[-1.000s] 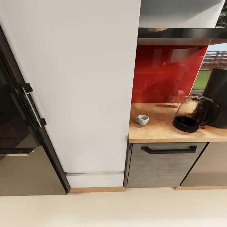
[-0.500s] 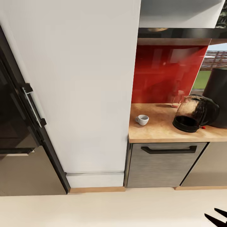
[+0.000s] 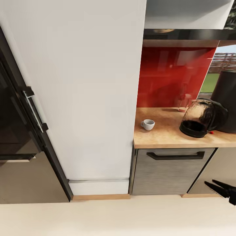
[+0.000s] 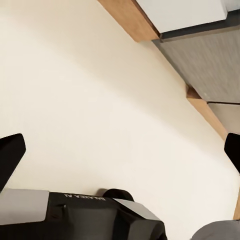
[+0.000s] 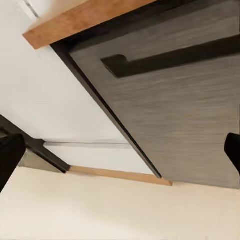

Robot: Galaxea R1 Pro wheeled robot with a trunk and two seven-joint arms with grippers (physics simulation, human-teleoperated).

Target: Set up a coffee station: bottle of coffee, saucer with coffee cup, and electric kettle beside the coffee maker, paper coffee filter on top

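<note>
On the wooden countertop [image 3: 164, 139] a small white coffee cup [image 3: 148, 124] stands near the left end. To its right a glass electric kettle [image 3: 200, 118] with a black base stands beside the black coffee maker [image 3: 226, 101] at the picture's right edge. My right gripper [image 3: 210, 182] hangs open low at the right, in front of the cabinets below the counter; its fingertips [image 5: 10, 155] frame a grey drawer front [image 5: 185, 115]. My left gripper [image 4: 120, 155] is open above bare floor [image 4: 100, 90], with nothing between its fingers.
A tall white cabinet [image 3: 82, 91] rises left of the counter, with a black oven [image 3: 16, 111] and its handle further left. The grey drawer [image 3: 170, 170] with a black handle [image 3: 176, 155] sits under the counter. A red backsplash [image 3: 170, 75] and a hood close the back.
My right gripper has risen from the bottom right corner of the head view to the height of the lower cabinets. The cup, kettle and coffee maker have not moved.
</note>
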